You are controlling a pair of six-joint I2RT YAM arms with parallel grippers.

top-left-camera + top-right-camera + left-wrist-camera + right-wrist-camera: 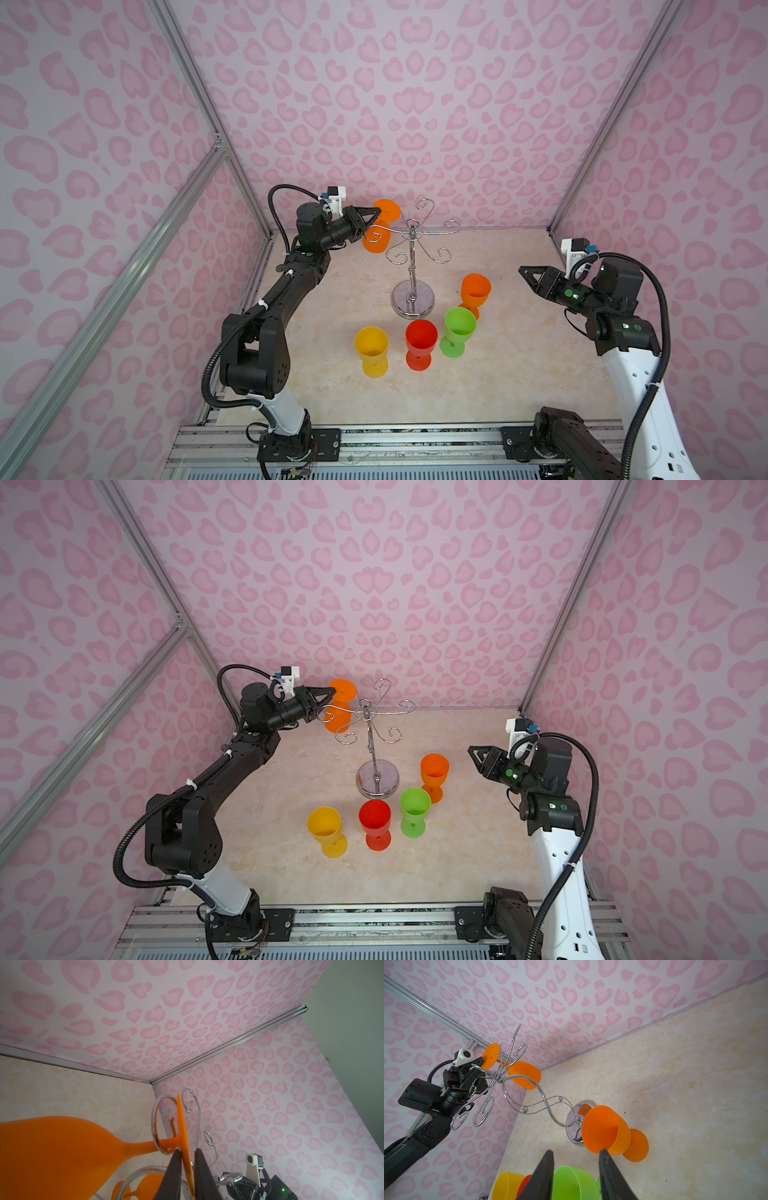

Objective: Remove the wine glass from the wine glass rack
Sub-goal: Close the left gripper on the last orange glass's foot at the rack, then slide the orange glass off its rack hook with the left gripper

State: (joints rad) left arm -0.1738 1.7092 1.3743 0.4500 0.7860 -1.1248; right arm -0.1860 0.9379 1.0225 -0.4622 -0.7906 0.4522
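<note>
I count two arms, one rack and five glasses: one hanging, four standing on the table [519, 374]. On the left, the left claw [377, 212] is up by the wine glass [376, 246]. That glass is orange and hangs upside down from an arm on the left side of the wine glass rack [411, 266], which has six curly arms. In front of the rack stand the yellow glass [371, 347], the red glass [421, 338] and the green glass [459, 326]. The orange glass [475, 291] stands just right of the rack's round base. On the right, the right claw [521, 270] hangs in the air, well apart from them all.

Only the left wrist view shows the left claw's fingers [174, 1172] narrow, one on each side of the hanging glass's flat foot [184, 1126]. I cannot tell if they squeeze it. It also shows the stem sitting in a silver curl [154, 1122]. The right wrist view shows the right claw partly wide with nothing in it.
</note>
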